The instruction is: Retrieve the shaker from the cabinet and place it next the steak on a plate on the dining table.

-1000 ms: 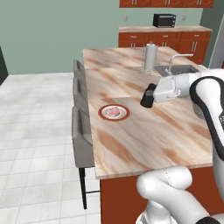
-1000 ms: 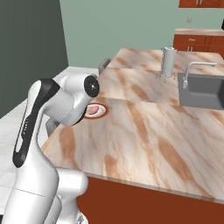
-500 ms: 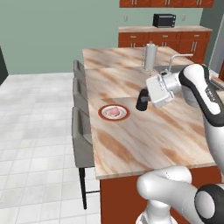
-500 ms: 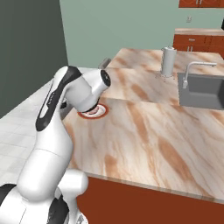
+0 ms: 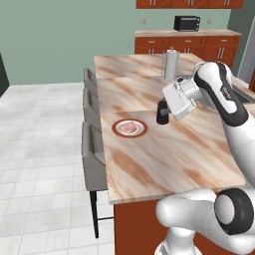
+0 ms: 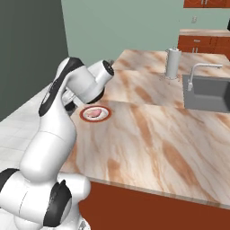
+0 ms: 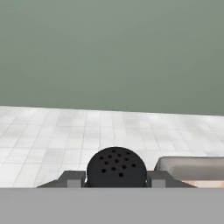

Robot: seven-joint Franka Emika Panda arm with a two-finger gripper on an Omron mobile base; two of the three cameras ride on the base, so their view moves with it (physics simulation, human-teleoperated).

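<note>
My gripper (image 5: 162, 113) is shut on the small black shaker (image 5: 161, 110) and holds it high over the dining table (image 5: 164, 164), just right of the plate (image 5: 117, 130). The red-brown rimmed plate carries the pinkish steak (image 5: 128, 126). The shaker does not touch the stone top. In the hand view the shaker's round perforated top (image 7: 116, 167) sits between the two grey fingers (image 7: 72, 178) of the gripper (image 7: 116, 179). From the right side the plate (image 6: 83, 117) and steak (image 6: 93, 112) lie on the table (image 6: 152, 134) just beyond my arm.
A tall silver canister (image 5: 171, 64) stands at the far end of the table, also in the right base view (image 6: 172, 62). A sink (image 6: 209, 92) with a faucet is set in the top. Grey stools (image 5: 92, 152) line the table's left side. White tiled floor lies beyond.
The hand has turned and eased a little towards the plate with the shaker in it, while the elbow swung up and back. The plate and steak have not moved.
</note>
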